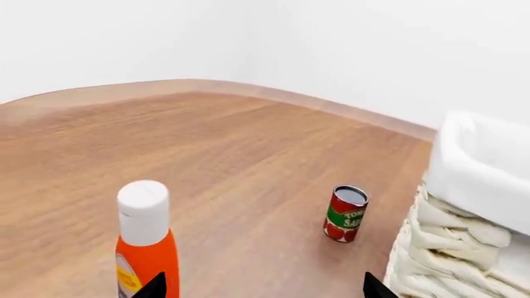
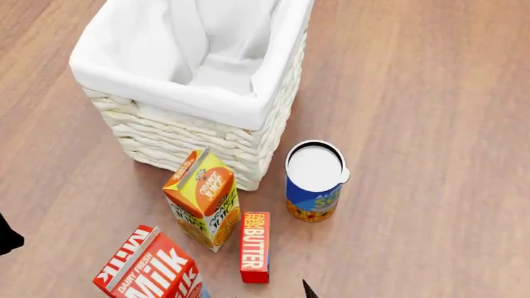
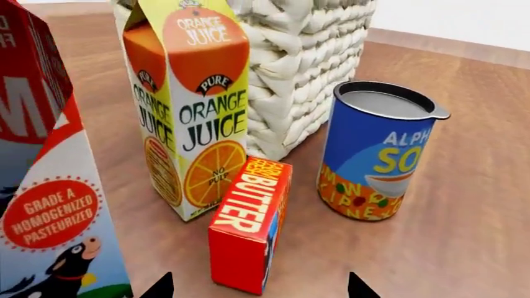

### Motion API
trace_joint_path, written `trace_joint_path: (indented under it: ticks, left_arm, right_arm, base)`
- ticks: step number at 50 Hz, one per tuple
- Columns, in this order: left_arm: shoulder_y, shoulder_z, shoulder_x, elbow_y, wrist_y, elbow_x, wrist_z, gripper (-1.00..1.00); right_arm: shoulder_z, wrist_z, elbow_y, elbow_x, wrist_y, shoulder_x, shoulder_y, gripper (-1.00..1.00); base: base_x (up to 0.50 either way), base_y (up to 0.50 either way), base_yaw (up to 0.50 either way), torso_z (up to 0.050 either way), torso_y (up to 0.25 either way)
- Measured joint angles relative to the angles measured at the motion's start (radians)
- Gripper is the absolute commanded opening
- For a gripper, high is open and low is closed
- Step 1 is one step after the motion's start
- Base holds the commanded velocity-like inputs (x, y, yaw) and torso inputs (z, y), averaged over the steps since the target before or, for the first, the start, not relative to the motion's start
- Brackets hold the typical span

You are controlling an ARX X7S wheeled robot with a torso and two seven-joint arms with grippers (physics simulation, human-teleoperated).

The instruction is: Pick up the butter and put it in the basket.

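Clearly the right tool (image 3: 258, 292) gapes wide — empty — just short of the butter (image 3: 248, 223).

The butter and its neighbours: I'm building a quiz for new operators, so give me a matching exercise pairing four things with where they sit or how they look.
Things:
1. butter
2. juice carton
3. soup can
4. basket

Descriptions:
A. blue, round, with a white lid
B. woven, lined with white cloth, nothing visible inside
C. lying flat on the table beside the juice carton
D. standing just in front of the basket's corner

Pairs: 1-C, 2-D, 3-A, 4-B
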Motion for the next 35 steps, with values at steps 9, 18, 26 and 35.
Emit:
trace_joint_path:
  ticks: [9, 18, 26, 35]
  left_arm:
    - [0.003, -0.007, -0.004, 0.015, -0.008, -0.015, -0.01, 1.0]
    - [0.007, -0.012, -0.006, 0.027, -0.016, -0.026, -0.019, 1.0]
    - [0.009, -0.015, -0.009, 0.035, -0.021, -0.035, -0.026, 1.0]
    - [0.012, -0.017, -0.012, 0.043, -0.024, -0.042, -0.032, 1.0]
  right_arm:
    - [-0.007, -0.01, 0.027, 0.009, 0.003, -0.007, 0.048, 1.0]
    - [-0.014, -0.02, 0.04, 0.022, 0.015, -0.01, 0.081, 1.0]
    - [-0.017, -0.024, 0.053, 0.035, 0.019, -0.012, 0.098, 1.0]
    - [-0.018, -0.023, 0.062, 0.051, 0.034, -0.014, 0.112, 1.0]
  base:
    - [0.0, 0.0, 0.0, 0.0, 0.0]
    - [0.0, 0.0, 0.0, 0.0, 0.0]
    - [0.0, 0.0, 0.0, 0.0, 0.0]
    - [0.0, 0.0, 0.0, 0.0, 0.0]
